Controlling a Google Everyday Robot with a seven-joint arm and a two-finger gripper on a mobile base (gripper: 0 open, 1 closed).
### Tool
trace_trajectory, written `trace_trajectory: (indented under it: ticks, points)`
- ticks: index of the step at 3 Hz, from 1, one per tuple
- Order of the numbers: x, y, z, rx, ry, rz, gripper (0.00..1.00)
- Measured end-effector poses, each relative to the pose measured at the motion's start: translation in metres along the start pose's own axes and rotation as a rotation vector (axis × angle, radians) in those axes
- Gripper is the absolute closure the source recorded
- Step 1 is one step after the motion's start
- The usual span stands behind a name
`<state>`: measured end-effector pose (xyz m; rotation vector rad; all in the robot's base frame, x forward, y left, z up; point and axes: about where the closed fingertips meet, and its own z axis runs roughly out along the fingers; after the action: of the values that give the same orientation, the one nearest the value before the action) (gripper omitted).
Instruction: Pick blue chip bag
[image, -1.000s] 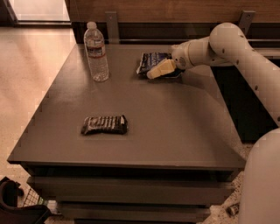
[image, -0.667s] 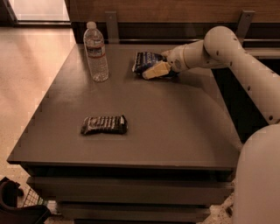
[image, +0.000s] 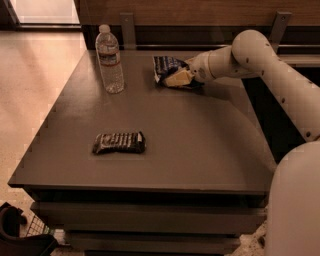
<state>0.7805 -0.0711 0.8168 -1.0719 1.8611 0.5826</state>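
The crinkled, shiny dark blue chip bag (image: 163, 65) lay near the far edge of the flat grey tabletop (image: 200, 150). Its slick foil could have slipped from a shallow hold or been shoved off the back. The cream two-finger gripper (image: 176, 78) lay over the bag's near side; it was closing. The white arm (image: 250, 50) reached in from the right, forearm nearly level.
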Motion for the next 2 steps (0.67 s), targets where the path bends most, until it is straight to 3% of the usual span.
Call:
trace_trajectory:
  ticks: [1,2]
  points:
    - [-0.0043,-0.0001,-0.0024,0.0,0.0,0.0,0.99]
    - [-0.0059,-0.0001,-0.0033,0.0,0.0,0.0,1.0]
